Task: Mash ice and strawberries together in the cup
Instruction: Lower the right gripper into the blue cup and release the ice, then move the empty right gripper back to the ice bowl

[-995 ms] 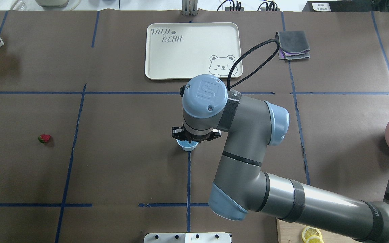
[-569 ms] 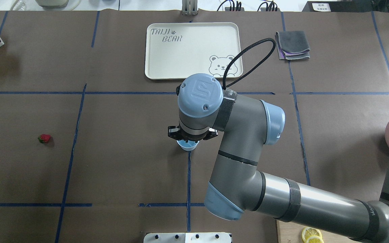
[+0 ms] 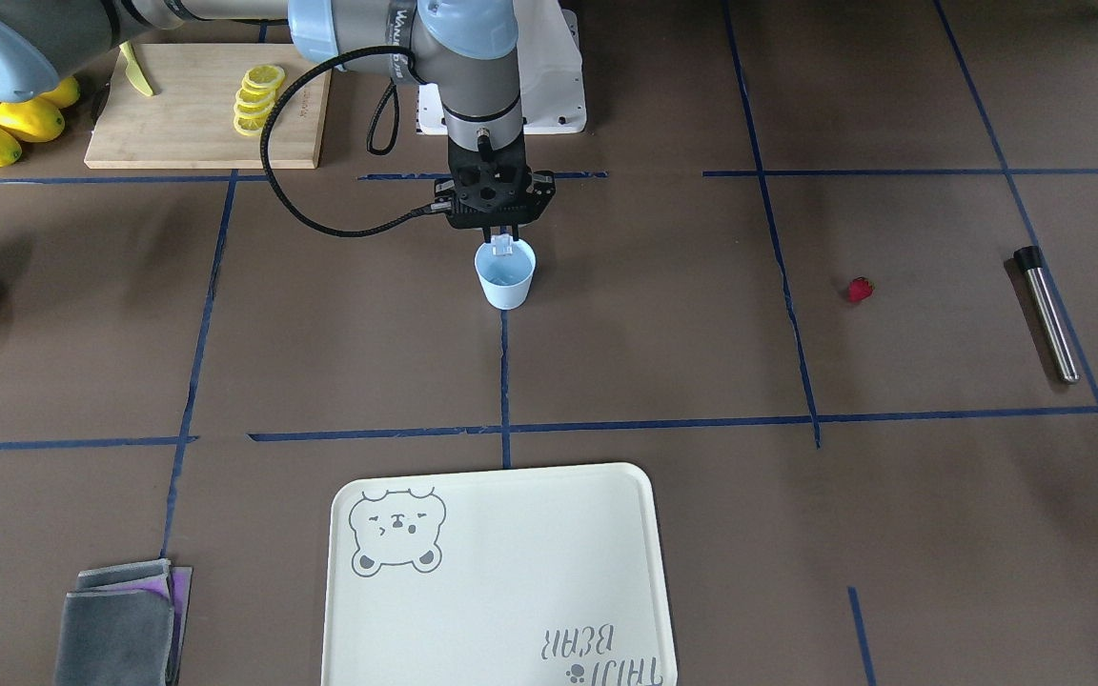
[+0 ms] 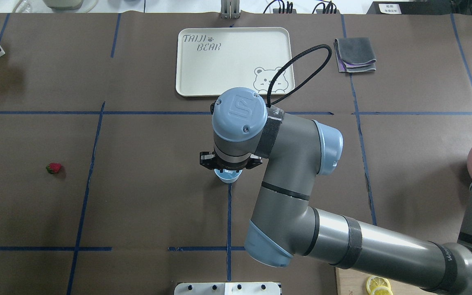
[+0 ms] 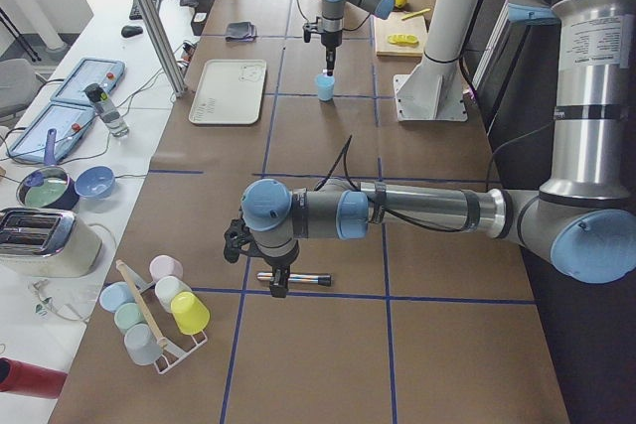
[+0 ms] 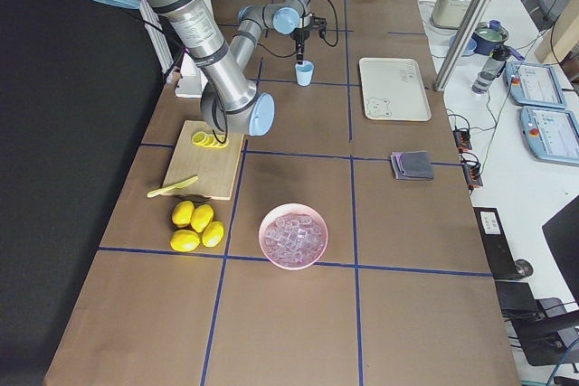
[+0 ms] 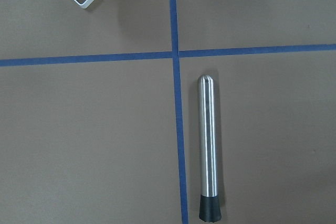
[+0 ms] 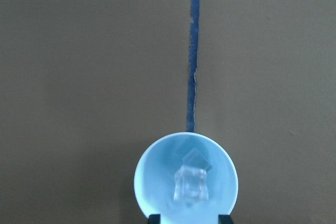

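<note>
The pale blue cup [image 3: 506, 278] stands upright at the table's middle, on a blue tape line. My right gripper [image 3: 503, 232] hangs straight over it, partly open, its fingertips [image 8: 154, 217] a little apart at the near rim. One clear ice cube [image 8: 190, 184] shows in the cup's mouth [image 8: 185, 182], touching neither finger. The small red strawberry [image 4: 54, 168] lies alone on the table far out on my left side. My left gripper [image 5: 280, 280] hovers over a steel muddler [image 7: 209, 145] in the exterior left view only; whether it is open or shut I cannot tell.
A cream bear tray [image 4: 234, 61] lies beyond the cup, a folded grey cloth [image 4: 355, 55] to its right. A pink bowl of ice [image 6: 293, 234], lemons [image 6: 197, 225] and a cutting board with lemon slices [image 6: 208, 155] sit on my right. A cup rack [image 5: 154, 310] stands near the muddler.
My right arm and gripper have drifted a little to the left over the cup. The strawberry has stayed put.
</note>
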